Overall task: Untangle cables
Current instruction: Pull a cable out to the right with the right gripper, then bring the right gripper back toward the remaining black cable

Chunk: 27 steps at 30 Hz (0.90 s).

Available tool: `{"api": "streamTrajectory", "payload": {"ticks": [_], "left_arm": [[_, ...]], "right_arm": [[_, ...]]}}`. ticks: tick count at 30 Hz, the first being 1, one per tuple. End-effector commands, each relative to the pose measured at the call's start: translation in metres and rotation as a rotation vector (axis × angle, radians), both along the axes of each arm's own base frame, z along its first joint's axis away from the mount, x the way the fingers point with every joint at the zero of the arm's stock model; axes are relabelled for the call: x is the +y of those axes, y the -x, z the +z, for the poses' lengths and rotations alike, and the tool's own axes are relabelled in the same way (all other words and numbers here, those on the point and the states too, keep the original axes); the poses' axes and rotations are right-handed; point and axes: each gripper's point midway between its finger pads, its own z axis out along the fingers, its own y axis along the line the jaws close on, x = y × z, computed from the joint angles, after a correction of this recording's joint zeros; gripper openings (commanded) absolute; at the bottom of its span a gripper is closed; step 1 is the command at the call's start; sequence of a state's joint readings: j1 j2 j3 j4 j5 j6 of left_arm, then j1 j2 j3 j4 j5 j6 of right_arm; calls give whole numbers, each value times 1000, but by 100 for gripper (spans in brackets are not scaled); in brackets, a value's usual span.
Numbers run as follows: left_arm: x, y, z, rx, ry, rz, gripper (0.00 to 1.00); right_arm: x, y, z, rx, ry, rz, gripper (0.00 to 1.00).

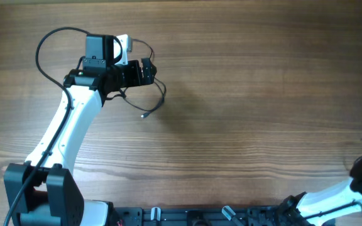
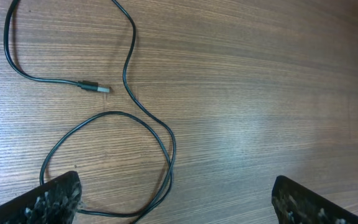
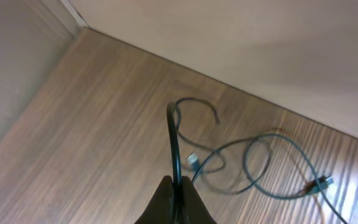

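Left gripper point(image 2: 174, 199): we see its fingers point(image 2: 58, 198) spread wide, well above the surface point(image 2: 260, 93), with nothing between them.
Cable point(image 2: 129, 59): it lies flat on the wood, winding down into one loose loop. The loop's near side appears right beside the finger at the lower left; they do not touch.
Plug point(image 2: 95, 88): metallic, at the cable's free end, lying apart from the loop.
Overhead: the same cable curls just beside the left gripper's tip, its plug on the side nearer the arm bases.
Right gripper point(image 3: 176, 193): pressed together, pinching a thin black cord point(image 3: 173, 134) that arcs up from the tips.
Cables point(image 3: 253, 168): beyond the cord, loose overlapping loops lie on the wood near a wall; they are too blurred for us to count.
Right arm point(image 1: 357, 188): at the lower right corner, well apart from the left arm.
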<state>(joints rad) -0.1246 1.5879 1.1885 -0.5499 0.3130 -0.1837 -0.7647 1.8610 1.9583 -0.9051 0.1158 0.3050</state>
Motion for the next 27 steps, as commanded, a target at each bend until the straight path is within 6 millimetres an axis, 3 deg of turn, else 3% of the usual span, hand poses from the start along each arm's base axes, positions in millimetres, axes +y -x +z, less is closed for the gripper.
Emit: {"api": "streamTrajectory", "payload": {"ticks": [1,12,19,20,21,22,23,27], "left_arm": [[-3,6,2,8,-2,-27,100],[-24,12,2,6,-2,-80,100],[-32,12,4,-5,0,-98,100],[-32,12,4,-5,0,-98,100],[-32,12,4,-5,0,-98,100],[-32,12,4,-5,0,-98,100],[-32,12,4,-5,0,-98,100],[-32,14,2,4,-1,-99,100]], "right_arm": [[-19,0,-8,19,30,-51,4],[-51,30,-85,158,-95,-172,4],[-54,28,-96,168,-105,-172,4],[-54,28,-96,168,-105,-172,11],[-54,28,-96,168,-106,-173,28],[-54,28,-96,168,-106,-173,82],[-54,28,-96,163,-109,-181,100],[-45,23,-96,132,-152,-154,100]]}}
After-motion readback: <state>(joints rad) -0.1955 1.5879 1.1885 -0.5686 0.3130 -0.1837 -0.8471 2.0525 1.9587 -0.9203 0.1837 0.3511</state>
